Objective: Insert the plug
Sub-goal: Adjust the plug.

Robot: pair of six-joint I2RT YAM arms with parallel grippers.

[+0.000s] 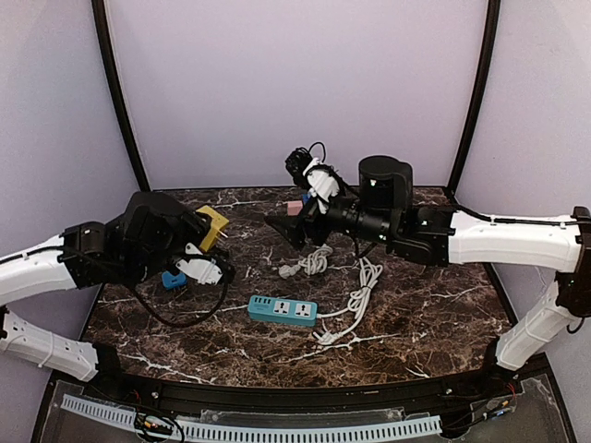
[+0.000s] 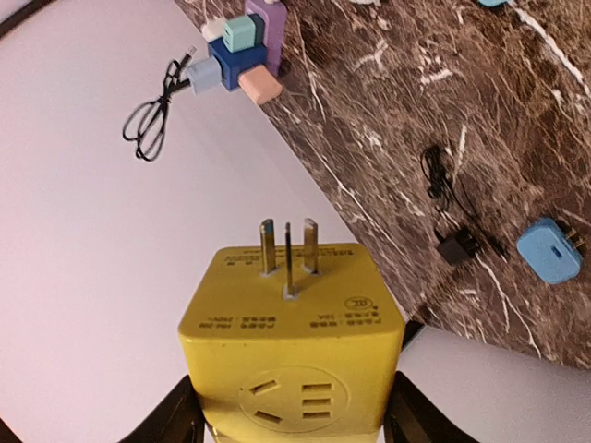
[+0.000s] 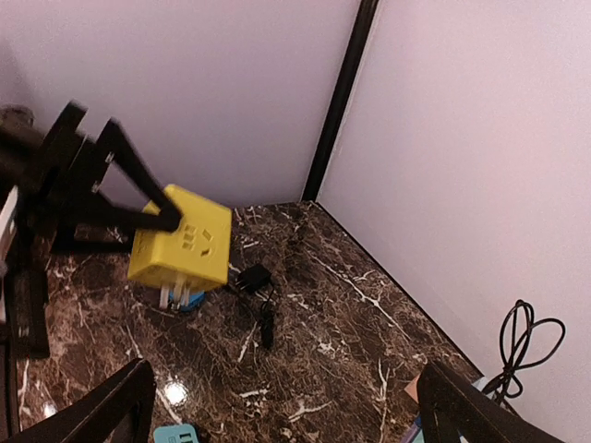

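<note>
Overhead, yellow plug (image 1: 212, 227): we see it held up off the surface (image 1: 416, 314) at the tip of the left arm (image 1: 92, 254), left of centre in the frame.
Overhead, power strip (image 1: 282, 310): teal, lying flat at lower centre with its sockets facing up, well apart from the plug.
Overhead, white cable (image 1: 358, 295): it loops from the strip's right end up toward the middle of the frame.
Overhead, blue adapter (image 1: 173, 279): on the surface just below the left arm's tip.
Overhead, right arm (image 1: 499, 238): it reaches in from the right, with its tip at centre.
Left wrist, left fingers (image 2: 180, 415): one dark finger at each lower side of the plug, partway closed and clamped on it.
Left wrist, plug: it fills the lower centre, its three metal prongs pointing to the top of the frame and a socket face turned toward us.
Left wrist, surroundings: the blue adapter is at the right edge, a black adapter (image 2: 457, 247) with a thin cord just left of it, and a cluster of adapters (image 2: 242, 46) at the top left.
Right wrist, right fingers (image 3: 115, 406): spread wide at the bottom corners, with nothing between them.
Right wrist, plug: left of centre, gripped by the left arm's dark fingers, prongs pointing down above the blue adapter.
Right wrist, power strip: we see only a teal corner at the bottom edge.
</note>
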